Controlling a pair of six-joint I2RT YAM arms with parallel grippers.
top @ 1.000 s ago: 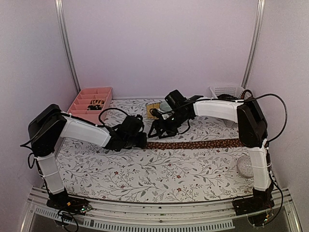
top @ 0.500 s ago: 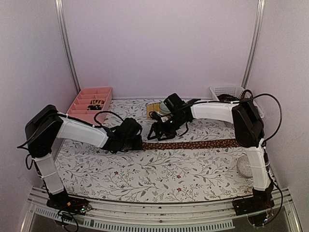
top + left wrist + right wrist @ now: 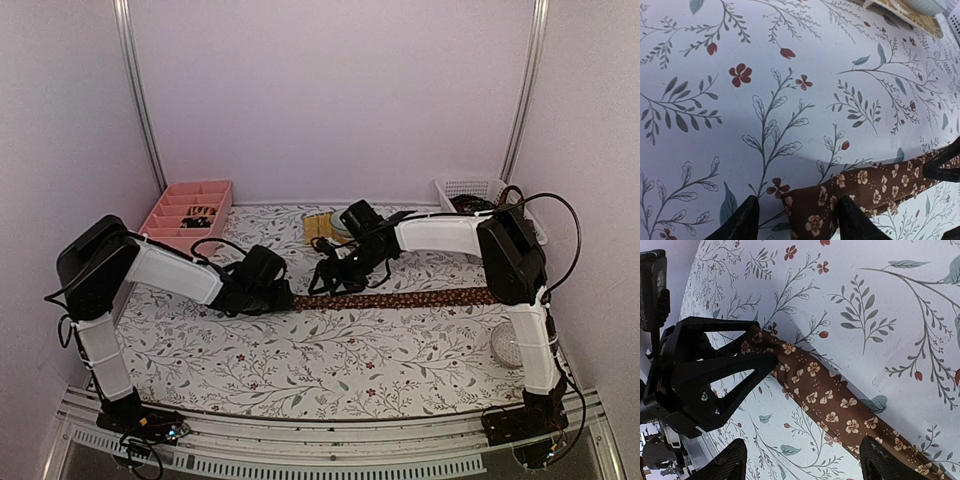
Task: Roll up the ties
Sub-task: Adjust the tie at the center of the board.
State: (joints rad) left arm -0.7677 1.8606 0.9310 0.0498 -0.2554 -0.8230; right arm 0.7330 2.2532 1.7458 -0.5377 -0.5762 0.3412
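Left gripper (image 3: 797, 219) has parted, seemingly releasing the tie (image 3: 875, 182) end.

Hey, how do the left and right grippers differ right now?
The left gripper sits low at the left end of the tie, jaws straddling it; the right gripper hangs above the tie farther along, jaws wider. Both are open, neither gripping it.

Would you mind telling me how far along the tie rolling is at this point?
Done: a dark speckled roll, apparently a finished tie, sits in the pink tray. In hand: the brown floral tie lies flat, unrolled; the left gripper stands open astride its left end, the right gripper open above it. Left: rolling this whole tie.
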